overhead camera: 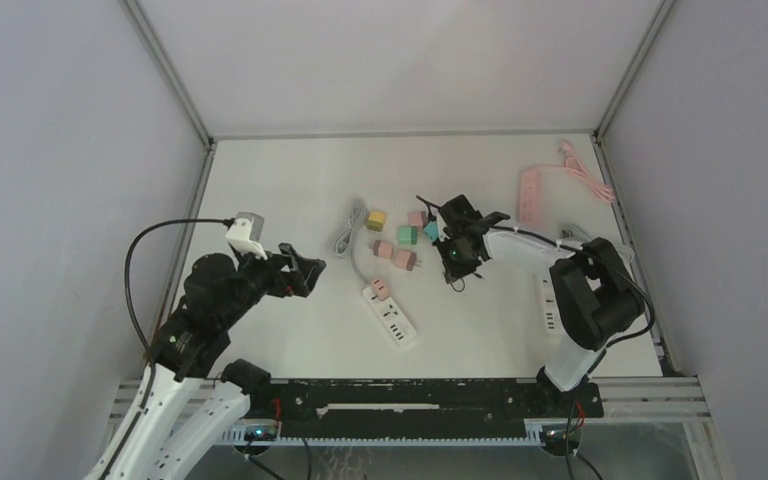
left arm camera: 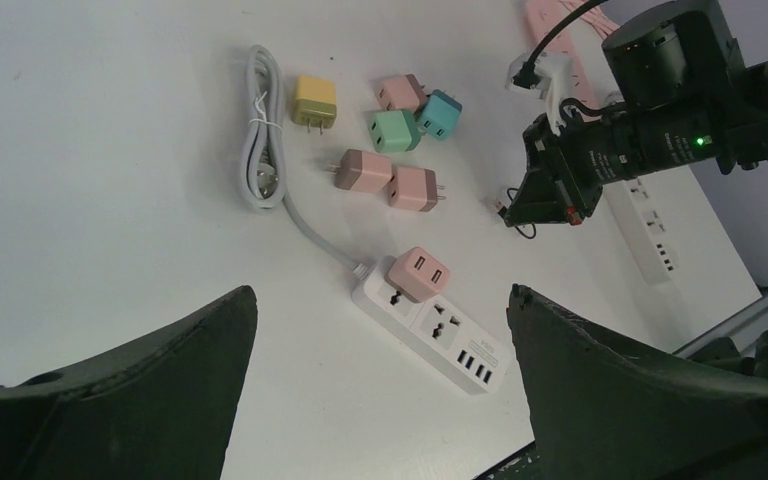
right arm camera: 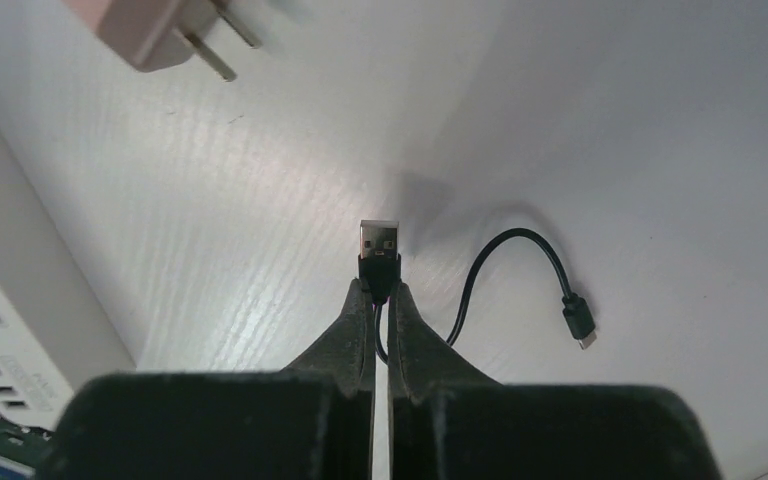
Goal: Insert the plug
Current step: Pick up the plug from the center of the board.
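Two right fingers (right arm camera: 352, 335) are clamped together on the USB plug (right arm camera: 379, 240) at its black collar, metal tip clear, near the middle of the desk (right arm camera: 610, 120). Your hold belongs on that stiff collar. It's light, but the limp black cable (right arm camera: 505, 262) will likely drag. Left fingers (left arm camera: 160, 390) are wide apart and empty at the near-left. The white power strip (left arm camera: 445, 340) holds one pink adapter (left arm camera: 420, 272). Its USB ports (left arm camera: 472, 365) look free.

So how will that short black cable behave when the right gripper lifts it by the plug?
Probably floppy: the black cable curls in a loose loop, so its free small connector would likely dangle. It looks thin and light. The right gripper pinches the USB plug near its back, so it may pivot when pushed into a port.
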Tool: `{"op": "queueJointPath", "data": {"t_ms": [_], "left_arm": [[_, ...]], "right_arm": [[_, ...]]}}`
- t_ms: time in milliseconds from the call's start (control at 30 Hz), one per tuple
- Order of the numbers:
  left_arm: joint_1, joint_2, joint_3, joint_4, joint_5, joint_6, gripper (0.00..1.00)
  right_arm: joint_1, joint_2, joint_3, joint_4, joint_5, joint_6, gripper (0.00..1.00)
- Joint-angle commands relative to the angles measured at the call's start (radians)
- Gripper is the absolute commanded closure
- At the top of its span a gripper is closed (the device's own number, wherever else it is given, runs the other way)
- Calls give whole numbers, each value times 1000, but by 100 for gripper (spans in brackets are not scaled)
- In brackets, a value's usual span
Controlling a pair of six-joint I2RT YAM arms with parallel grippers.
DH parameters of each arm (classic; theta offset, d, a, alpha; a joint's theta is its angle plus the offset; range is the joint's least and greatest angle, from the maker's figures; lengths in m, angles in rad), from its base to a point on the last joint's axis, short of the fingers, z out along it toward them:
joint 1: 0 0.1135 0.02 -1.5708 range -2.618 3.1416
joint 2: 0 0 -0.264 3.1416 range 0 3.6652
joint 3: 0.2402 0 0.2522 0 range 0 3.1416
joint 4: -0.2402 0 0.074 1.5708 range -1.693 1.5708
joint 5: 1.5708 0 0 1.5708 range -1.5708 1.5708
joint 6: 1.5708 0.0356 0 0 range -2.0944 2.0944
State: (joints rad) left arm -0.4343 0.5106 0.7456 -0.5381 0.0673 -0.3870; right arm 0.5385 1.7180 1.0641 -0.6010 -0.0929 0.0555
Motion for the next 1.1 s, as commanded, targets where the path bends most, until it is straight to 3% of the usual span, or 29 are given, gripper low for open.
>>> {"op": "queueJointPath", "data": {"t_ms": [0,600,1067], "left_arm": [[8,14,-17,61,52,-39,2],[-44,129,-51,215,157,-217,4],[-213,316,-26,353,70,-367,14]], "right_arm": [[6,-88,-24,74,-45,37,100],[72,-401,-233,346,-124,84,100],[209,-616,-355,541,-63,62,100]]}}
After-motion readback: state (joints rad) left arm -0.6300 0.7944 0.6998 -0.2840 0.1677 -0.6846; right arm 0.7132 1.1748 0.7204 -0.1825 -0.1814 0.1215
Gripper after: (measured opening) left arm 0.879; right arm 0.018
